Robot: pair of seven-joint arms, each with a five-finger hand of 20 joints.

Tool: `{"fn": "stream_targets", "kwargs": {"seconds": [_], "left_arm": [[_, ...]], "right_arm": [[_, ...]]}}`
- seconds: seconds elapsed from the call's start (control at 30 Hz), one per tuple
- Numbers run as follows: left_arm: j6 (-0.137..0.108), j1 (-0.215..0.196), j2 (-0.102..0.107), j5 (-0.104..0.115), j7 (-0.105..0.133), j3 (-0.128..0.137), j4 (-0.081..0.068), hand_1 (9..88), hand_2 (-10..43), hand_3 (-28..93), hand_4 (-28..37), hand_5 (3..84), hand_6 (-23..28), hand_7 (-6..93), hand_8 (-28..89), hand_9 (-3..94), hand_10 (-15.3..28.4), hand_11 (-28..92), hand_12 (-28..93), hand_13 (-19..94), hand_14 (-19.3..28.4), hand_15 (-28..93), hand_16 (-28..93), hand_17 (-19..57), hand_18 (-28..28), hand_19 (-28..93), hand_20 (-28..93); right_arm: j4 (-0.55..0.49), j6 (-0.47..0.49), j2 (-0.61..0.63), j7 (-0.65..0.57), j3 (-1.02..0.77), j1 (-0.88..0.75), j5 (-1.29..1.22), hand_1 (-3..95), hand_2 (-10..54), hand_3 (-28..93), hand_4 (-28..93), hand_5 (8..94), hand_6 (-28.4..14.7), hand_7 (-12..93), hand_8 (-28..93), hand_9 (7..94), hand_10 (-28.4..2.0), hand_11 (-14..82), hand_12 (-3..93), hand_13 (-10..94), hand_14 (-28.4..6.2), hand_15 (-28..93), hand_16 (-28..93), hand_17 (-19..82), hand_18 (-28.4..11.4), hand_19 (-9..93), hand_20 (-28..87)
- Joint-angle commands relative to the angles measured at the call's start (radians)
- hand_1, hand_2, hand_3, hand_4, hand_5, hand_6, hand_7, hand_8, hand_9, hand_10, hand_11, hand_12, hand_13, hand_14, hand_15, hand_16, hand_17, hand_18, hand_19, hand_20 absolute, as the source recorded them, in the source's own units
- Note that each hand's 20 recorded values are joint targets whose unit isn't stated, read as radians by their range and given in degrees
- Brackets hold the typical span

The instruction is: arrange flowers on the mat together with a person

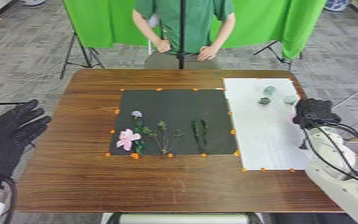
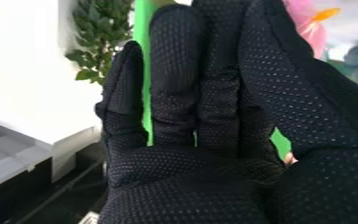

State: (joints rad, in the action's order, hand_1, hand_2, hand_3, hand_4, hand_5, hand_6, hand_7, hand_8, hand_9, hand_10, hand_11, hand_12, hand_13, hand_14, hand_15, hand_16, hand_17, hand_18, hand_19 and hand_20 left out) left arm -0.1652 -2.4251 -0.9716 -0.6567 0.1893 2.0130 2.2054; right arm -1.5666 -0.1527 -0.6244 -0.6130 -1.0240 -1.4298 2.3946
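Probably the pink flower (image 1: 127, 139), lying on the dark mat (image 1: 171, 102) near its left edge, is very light, with soft petals which can crush easily; one should pinch it gently at the stem. The left hand (image 1: 5, 137) has fingers apart; the right hand (image 1: 316, 111) has them extended, close together.

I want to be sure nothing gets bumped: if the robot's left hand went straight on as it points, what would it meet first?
Probably the left edge of the table, toward the far corner. The left hand's height is unclear, so it might pass above the wood.
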Motion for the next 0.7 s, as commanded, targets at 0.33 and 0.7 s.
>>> {"fn": "stream_targets", "kwargs": {"seconds": [0.33, 0.7], "left_arm": [[-0.004, -0.003, 0.0, 0.002, -0.013, -0.012, -0.002, 29.1, 0.9, 67, -20.1, 38.3, 4.2, 20.8, -8, 33.9, 13.3, 23, 19, 29, 16.0, 33, 1, -5.5, 21.0, 43, 14], [-0.007, 0.006, 0.013, 0.004, -0.019, -0.032, -0.007, 29.0, 1.0, 67, -20.1, 38.2, 4.1, 20.9, -9, 33.9, 13.4, 23, 19, 29, 16.1, 33, 1, -5.5, 21.1, 43, 14]], "right_arm": [[-0.182, -0.244, -0.114, 0.247, 0.376, 0.338, -0.033, 49.9, -9.5, 82, -28, 70.4, 3.9, 50, -3, 84.9, -5.2, 21.6, 51.6, 67, -4.2, 57, 40, 27, -17.8, 76, 46], [-0.064, -0.231, -0.319, 0.412, 0.713, 0.632, -0.061, 49.9, -9.5, 82, -28, 69.5, 4.1, 51, -3, 84.4, -5.1, 21.8, 51.8, 66, -4.0, 57, 40, 26, -17.5, 76, 46]]}}
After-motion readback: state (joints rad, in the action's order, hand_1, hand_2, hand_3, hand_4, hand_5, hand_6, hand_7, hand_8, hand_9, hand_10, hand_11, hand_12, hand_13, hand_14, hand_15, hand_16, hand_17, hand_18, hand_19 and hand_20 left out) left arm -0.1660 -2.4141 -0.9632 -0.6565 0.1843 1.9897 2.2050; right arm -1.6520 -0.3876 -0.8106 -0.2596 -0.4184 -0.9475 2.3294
